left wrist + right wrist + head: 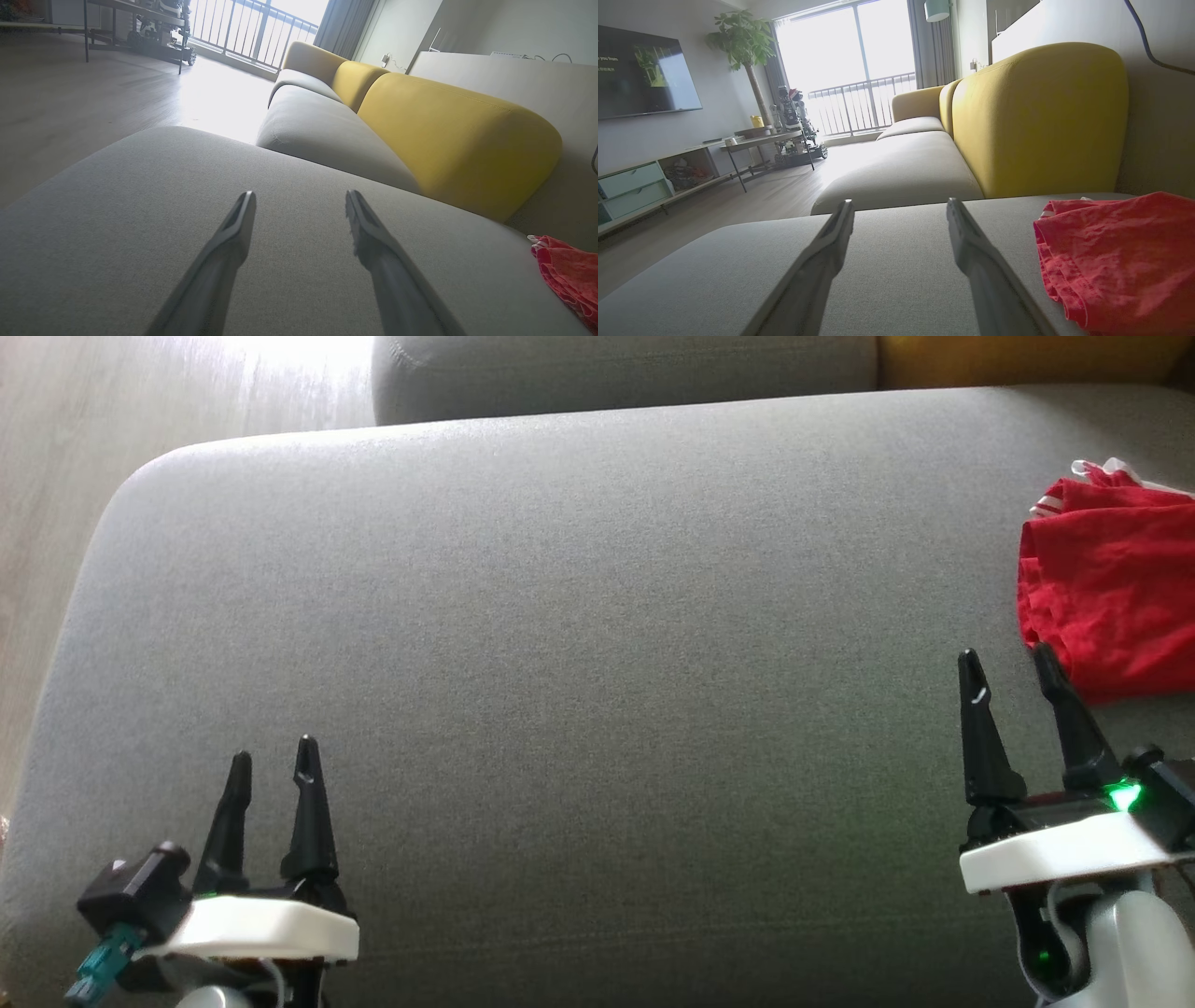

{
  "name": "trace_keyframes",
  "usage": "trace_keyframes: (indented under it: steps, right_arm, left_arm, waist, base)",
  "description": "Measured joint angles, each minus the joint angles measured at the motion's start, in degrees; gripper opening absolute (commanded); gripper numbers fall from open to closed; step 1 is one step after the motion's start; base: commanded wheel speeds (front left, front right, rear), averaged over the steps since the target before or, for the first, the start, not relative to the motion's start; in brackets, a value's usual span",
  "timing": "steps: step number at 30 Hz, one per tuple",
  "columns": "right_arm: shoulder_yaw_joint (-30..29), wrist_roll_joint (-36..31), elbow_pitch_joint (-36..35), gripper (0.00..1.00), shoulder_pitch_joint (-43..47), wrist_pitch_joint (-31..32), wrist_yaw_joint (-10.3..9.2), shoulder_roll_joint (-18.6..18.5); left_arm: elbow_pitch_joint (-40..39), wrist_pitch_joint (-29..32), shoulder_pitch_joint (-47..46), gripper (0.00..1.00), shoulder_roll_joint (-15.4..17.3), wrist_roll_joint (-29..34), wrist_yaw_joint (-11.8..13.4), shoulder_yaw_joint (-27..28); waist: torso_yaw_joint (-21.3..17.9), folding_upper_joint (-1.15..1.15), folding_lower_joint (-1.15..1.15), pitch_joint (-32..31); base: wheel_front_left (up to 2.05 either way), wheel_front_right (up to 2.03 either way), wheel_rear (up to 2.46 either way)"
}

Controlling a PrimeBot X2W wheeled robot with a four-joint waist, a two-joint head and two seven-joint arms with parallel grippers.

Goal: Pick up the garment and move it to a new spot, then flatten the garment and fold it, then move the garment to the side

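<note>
The left fingers (310, 812) are held spread apart, with nothing between them, well above the grey sofa seat (560, 616). In the left wrist view the same fingers (233, 242) are seen wide open above bare grey fabric. The right fingers (980, 737) are also spread and empty, and this is confirmed in the right wrist view (973, 254).

The garment (1111, 597) is found just beyond the right fingers and to their right, lying on the same seat. In the head view the tip of the outer right finger is seen against the garment's near left corner; whether it touches the cloth cannot be told. From the left fingers the garment (567, 275) is well apart, far to their right.

The garment (1115, 252) is made of red cloth and is folded into a layered, slightly wrinkled bundle. A white striped trim is seen at its far end, which is turned away from the fingers, toward the yellow backrest (1041, 116). Its left edge runs roughly along the direction in which the right fingers point. Its right part is cut by the picture edge, so the long axis cannot be told with certainty.
</note>
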Motion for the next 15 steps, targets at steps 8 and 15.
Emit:
trace_keyframes:
  steps: [8,15]
  right_arm:
    - [0.3,0.0,4.5,0.0,1.3,0.1,0.0,0.4]
    - [0.3,2.7,6.6,0.0,3.3,0.9,0.0,0.5]
  left_arm:
    - [4.4,0.1,1.1,0.0,-0.2,-0.5,0.0,-0.4]
    - [6.4,0.8,2.7,0.0,-0.4,-2.9,0.0,-0.3]
  waist:
    - [0.0,0.0,0.0,-0.1]
    - [-0.1,0.0,0.0,-0.2]
  base:
    - [0.0,0.0,0.0]
    - [0.0,0.0,0.0]
